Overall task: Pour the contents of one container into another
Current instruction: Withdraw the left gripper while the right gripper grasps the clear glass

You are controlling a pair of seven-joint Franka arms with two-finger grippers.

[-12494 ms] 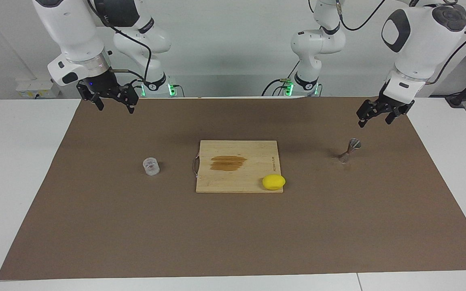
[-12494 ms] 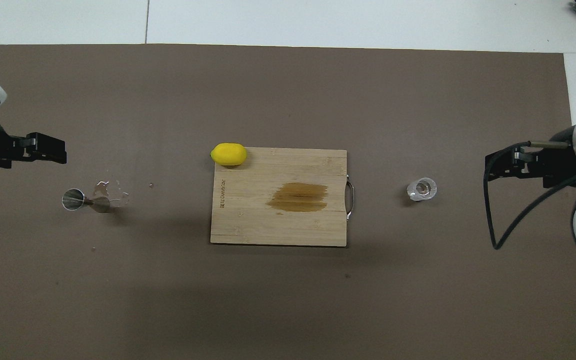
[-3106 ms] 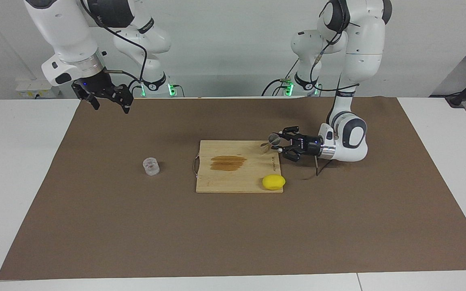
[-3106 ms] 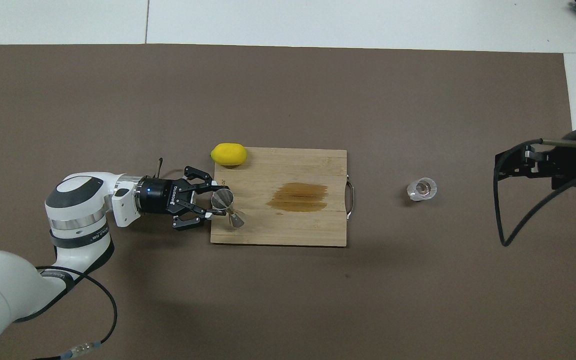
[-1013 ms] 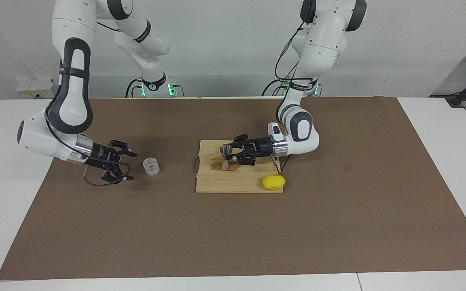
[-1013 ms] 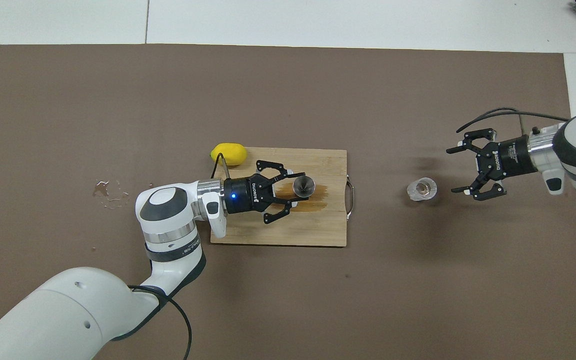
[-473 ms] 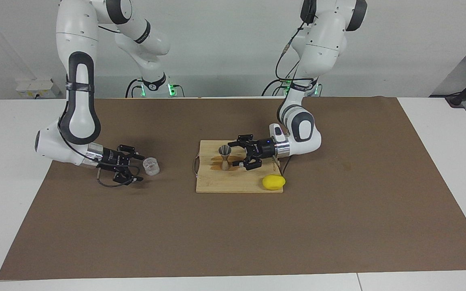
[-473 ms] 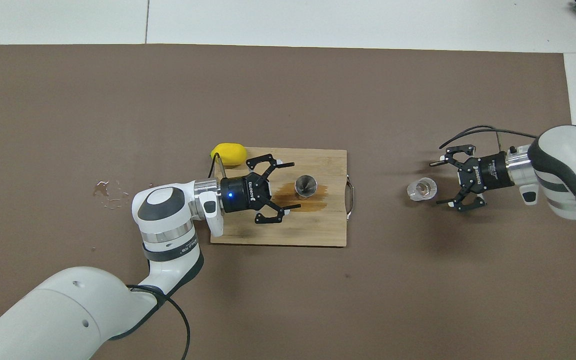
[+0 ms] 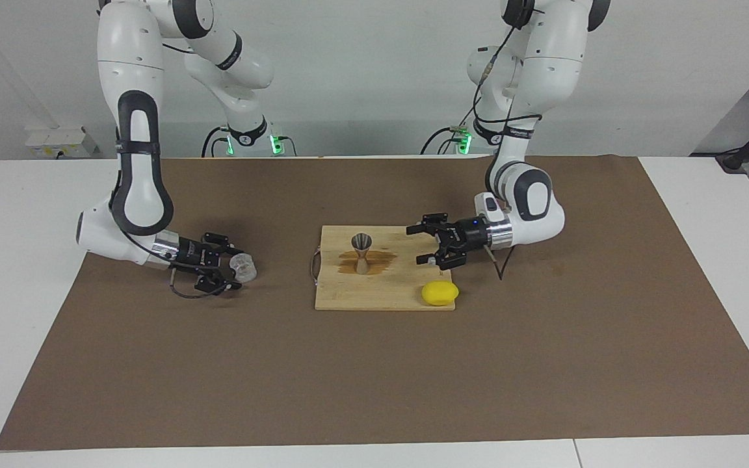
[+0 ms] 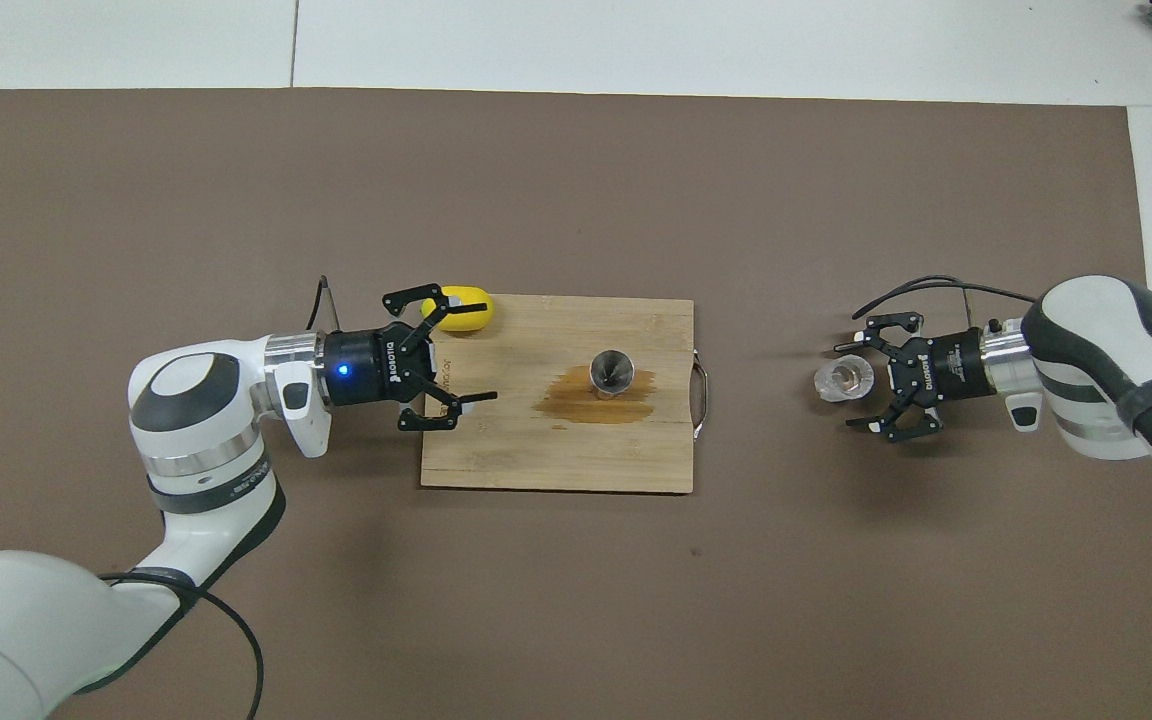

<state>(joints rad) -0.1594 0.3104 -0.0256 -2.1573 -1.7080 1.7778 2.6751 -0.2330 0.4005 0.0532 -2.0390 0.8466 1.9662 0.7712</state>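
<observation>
The metal jigger (image 9: pixel 362 252) stands upright on a brown stain in the middle of the wooden cutting board (image 9: pixel 381 294); it also shows in the overhead view (image 10: pixel 612 370). My left gripper (image 9: pixel 417 246) is open and empty over the board's edge toward the left arm's end, apart from the jigger; the overhead view shows it too (image 10: pixel 466 343). The clear glass tumbler (image 9: pixel 243 267) stands on the mat toward the right arm's end (image 10: pixel 844 379). My right gripper (image 9: pixel 236 268) is low and open, with a finger on either side of the tumbler (image 10: pixel 844 387).
A yellow lemon (image 9: pixel 440 293) lies at the board's corner farthest from the robots, close under the left gripper's fingers in the overhead view (image 10: pixel 464 310). A brown mat (image 9: pixel 374 377) covers the table. The board has a metal handle (image 10: pixel 702 400) toward the tumbler.
The left gripper has let go of the jigger on the board and drawn back toward its own end. The right gripper has moved down until its open fingers flank the tumbler.
</observation>
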